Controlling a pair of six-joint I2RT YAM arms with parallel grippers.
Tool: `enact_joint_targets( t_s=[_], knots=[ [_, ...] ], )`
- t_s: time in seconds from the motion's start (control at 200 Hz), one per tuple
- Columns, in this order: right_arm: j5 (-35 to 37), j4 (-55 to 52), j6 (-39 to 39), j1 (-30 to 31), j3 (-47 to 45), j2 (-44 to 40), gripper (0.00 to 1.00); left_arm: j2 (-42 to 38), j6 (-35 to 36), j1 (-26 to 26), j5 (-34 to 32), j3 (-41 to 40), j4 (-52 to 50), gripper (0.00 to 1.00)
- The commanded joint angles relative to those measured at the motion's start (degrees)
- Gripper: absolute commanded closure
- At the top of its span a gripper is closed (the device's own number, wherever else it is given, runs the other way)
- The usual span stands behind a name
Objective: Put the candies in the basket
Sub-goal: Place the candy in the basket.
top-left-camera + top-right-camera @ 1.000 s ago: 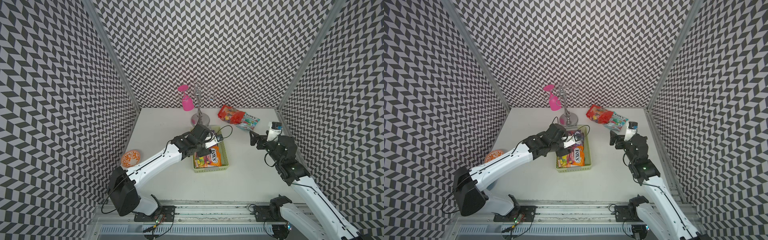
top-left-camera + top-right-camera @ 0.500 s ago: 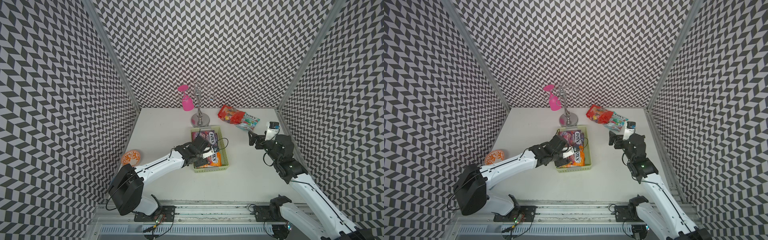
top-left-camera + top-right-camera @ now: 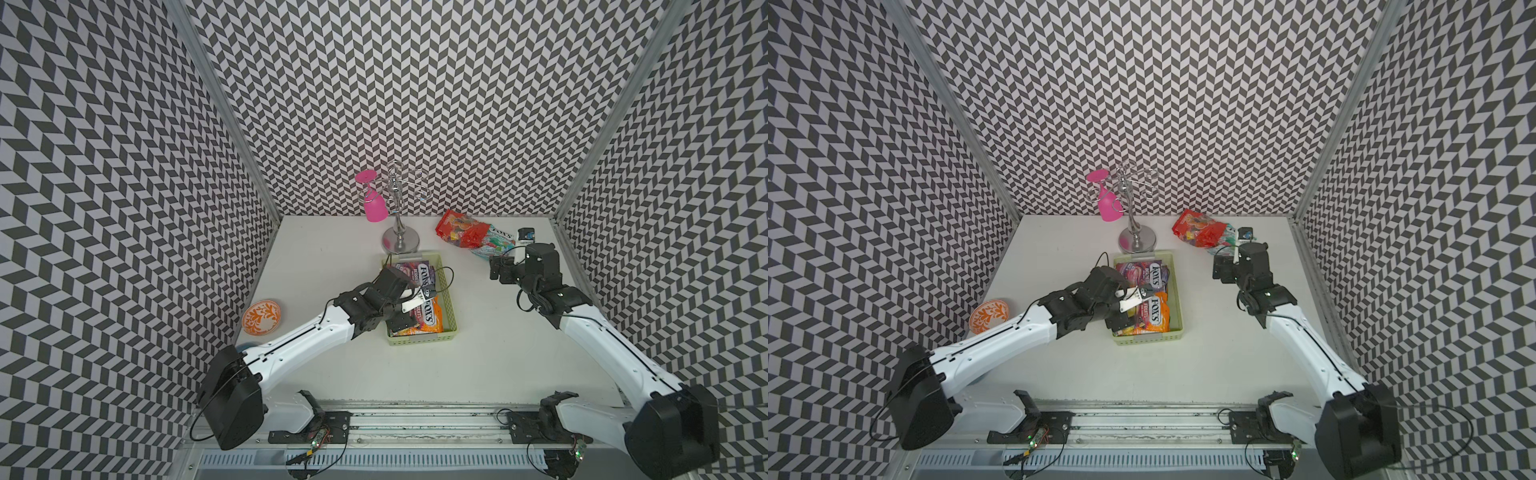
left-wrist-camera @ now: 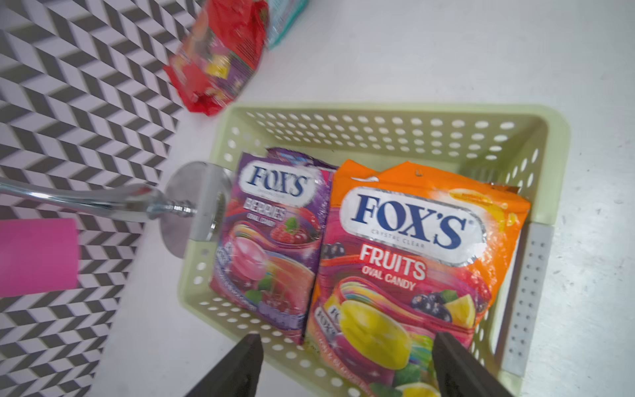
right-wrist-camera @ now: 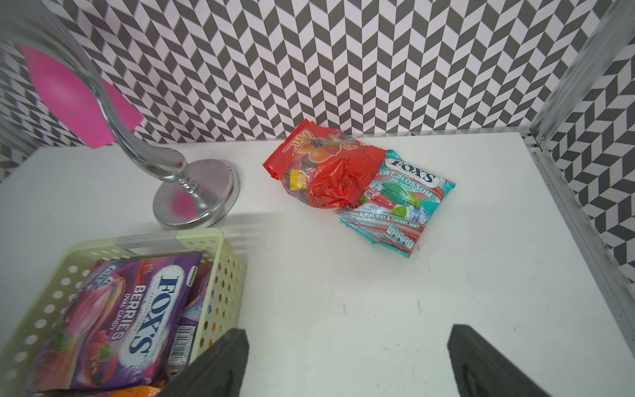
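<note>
Left wrist view: basket (image 4: 378,113) is seen holding more than two bags, purple bag (image 4: 271,233) and orange bag (image 4: 405,247) side by side on top, both flat with the lettering up. Over the orange bag's end the left gripper (image 4: 347,338) is held with jaws spread and nothing pinched. The bag is judged released.

Basket is set mid-table, its far end just beside the stand (image 5: 196,196).

Right wrist view: right gripper (image 5: 348,331) is spread and empty over bare table (image 5: 378,292), between the basket and the two bags outside it. Red bag (image 5: 323,172) is lapped over one end of teal bag (image 5: 398,202). Both are near the table's far edge, towards the right corner.

Step in hand is judged to be the right arm's reach for the red bag.
- Red bag is best taken first, since it lies on top.
- Its crumpled middle should be straddled, because the glossy film may slip if only an edge is nipped.
- Teal bag should not be caught in the same pinch.
- Left gripper should be raised straight up, clear of the basket wall, before the right arm is brought over.
</note>
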Motion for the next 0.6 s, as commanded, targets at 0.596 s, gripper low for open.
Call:
enact_joint_targets(
  t_s=[0.596],
  knots=[
    [16.37,-14.67,-6.54,3.72,28.88,37.96,0.3,-12.97,-11.51,29.52,22.4,0.92,-0.74,0.03]
  ],
)
